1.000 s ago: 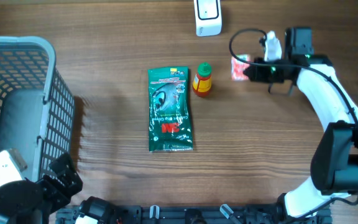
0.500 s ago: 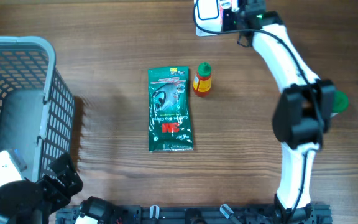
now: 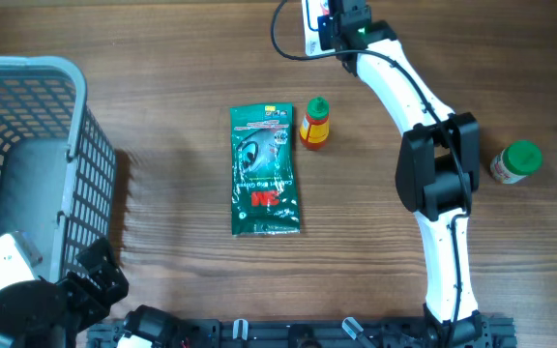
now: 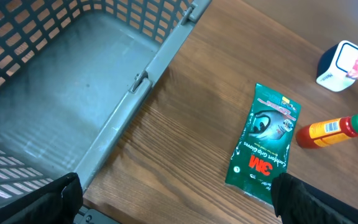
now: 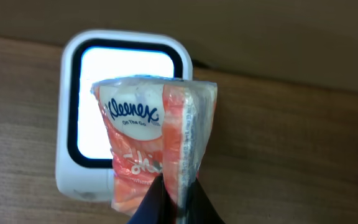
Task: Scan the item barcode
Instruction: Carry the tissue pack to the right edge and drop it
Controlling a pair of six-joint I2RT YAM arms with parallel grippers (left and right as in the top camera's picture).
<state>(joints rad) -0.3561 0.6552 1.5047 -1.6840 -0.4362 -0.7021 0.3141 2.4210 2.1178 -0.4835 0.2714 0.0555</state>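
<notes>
Right fingers (image 5: 153, 208) clamped on Kleenex pack (image 5: 146, 155) over scanner (image 5: 98, 99) at frame top, scan step underway; next likely needs barcode facing it; left fingers (image 4: 304, 200) apart

Basket (image 4: 160, 59), green packet (image 4: 263, 144), orange bottle (image 4: 328, 129) — scanner (image 4: 335, 67) beyond.

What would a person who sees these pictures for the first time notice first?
The right gripper pinches an orange Kleenex pack directly in front of the white scanner at the table's far edge. In the middle of the table lies a green 3M packet, with a small orange bottle beside it. A big grey basket fills the left side.
</notes>
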